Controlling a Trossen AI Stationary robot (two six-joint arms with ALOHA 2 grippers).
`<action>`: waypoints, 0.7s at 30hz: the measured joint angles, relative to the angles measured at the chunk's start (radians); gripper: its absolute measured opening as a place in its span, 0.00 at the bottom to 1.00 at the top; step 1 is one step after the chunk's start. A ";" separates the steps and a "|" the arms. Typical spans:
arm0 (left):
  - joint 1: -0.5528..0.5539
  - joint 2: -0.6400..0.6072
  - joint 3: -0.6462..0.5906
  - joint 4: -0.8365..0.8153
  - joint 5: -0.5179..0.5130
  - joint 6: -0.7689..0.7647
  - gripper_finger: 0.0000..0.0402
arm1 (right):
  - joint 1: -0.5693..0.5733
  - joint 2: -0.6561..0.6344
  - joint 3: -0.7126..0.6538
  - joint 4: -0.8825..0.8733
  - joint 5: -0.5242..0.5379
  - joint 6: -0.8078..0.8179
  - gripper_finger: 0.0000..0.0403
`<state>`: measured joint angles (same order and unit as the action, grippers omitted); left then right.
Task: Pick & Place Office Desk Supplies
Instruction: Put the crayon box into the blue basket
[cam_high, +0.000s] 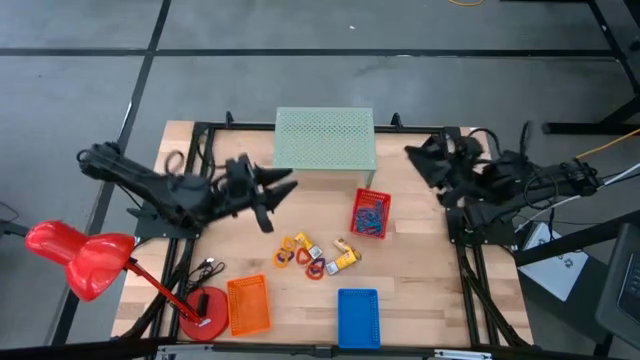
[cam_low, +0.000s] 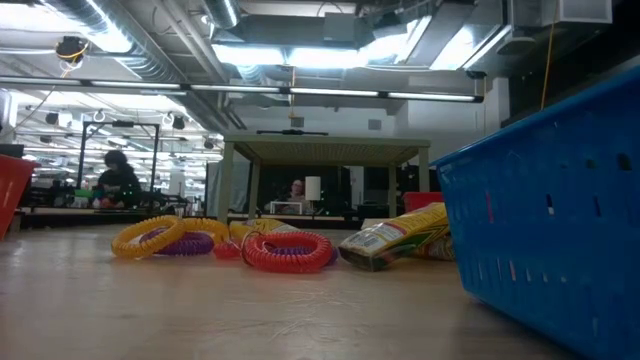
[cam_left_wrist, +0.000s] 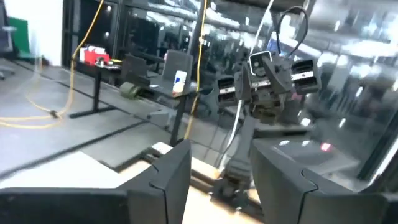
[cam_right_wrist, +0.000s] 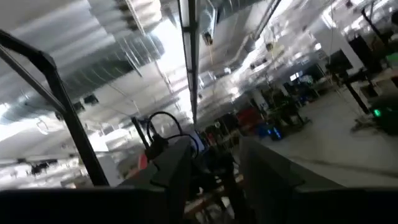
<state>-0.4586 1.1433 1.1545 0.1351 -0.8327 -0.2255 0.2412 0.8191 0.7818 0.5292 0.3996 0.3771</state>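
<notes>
- A light wooden table (cam_high: 400, 290) is seen from above, with the pale green perforated box (cam_high: 324, 138) standing at its far edge; this box serves as the landmark for all that follows.
- The dark left arm (cam_high: 150, 185) is stretched in from the left of the green box, and the left gripper (cam_high: 283, 203) is held just in front of the box's near left corner, above bare wood; its two fingers are spread apart and nothing is held between them.
- The dark right arm (cam_high: 500, 180) is folded up to the right of the green box, near the table's right edge; the right gripper (cam_right_wrist: 212, 163) is shown in its wrist view with its fingers parted around empty air.
- A big red desk lamp (cam_high: 80, 258) is placed far to the left and nearer than the box, its base at the table's near left corner.
- A blue plastic basket (cam_high: 358, 317) is set at the near edge, straight in front of the box.
- An orange plastic basket (cam_high: 248, 304) is set at the near edge, in front and left of the box.
- A small red basket (cam_high: 369, 212) is found just in front of the box's right end, with blue loop-shaped clips (cam_high: 370, 218) lying in it.
- The loose office supplies lie in a cluster in front of the box, between it and the blue basket: yellow, purple and red coiled rings (cam_low: 288, 250) and small yellow-and-silver blocks (cam_low: 395, 240), touching or just beside one another.
</notes>
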 joint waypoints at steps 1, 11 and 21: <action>-0.006 -0.008 -0.075 0.111 -0.010 -0.011 0.40 | -0.002 0.015 0.025 -0.061 0.001 0.001 0.35; -0.089 -0.037 -0.574 0.722 -0.094 -0.162 0.40 | -0.042 0.405 0.616 -1.137 0.077 -0.118 0.35; -0.108 -0.050 -0.626 0.723 -0.044 -0.224 0.40 | -0.024 0.748 0.749 -1.429 -0.229 -0.087 0.35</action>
<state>-0.5669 1.0935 0.5284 0.8577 -0.8766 -0.4500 0.2169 1.5669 1.5307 -0.8998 0.1708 0.2900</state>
